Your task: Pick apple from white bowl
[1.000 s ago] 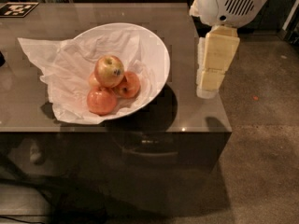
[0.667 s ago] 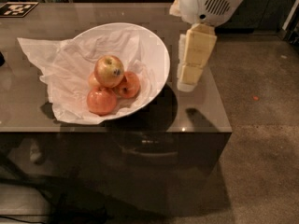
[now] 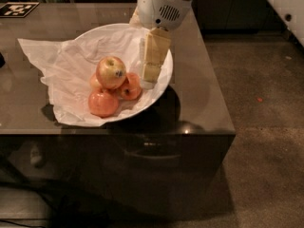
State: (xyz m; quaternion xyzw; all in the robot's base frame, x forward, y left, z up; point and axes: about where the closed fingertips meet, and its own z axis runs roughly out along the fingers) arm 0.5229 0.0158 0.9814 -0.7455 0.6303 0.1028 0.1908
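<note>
jaws over bowl (image 3: 162, 82) right side, spread wide | risk: snagging paper (image 3: 42, 56), or nudging top apple (image 3: 111, 71) loose, rolling away

1. Probably a robot test lab or office: a black-and-white fiducial marker (image 3: 18, 8) lies on the far corner of the dark glossy table (image 3: 204, 80).
2. Speckled concrete (image 3: 266, 127) covers the floor, and dark cabinets (image 3: 228, 8) stand behind.
3. The gripper (image 3: 152, 72) hangs above the right side of the white bowl (image 3: 102, 32).
</note>
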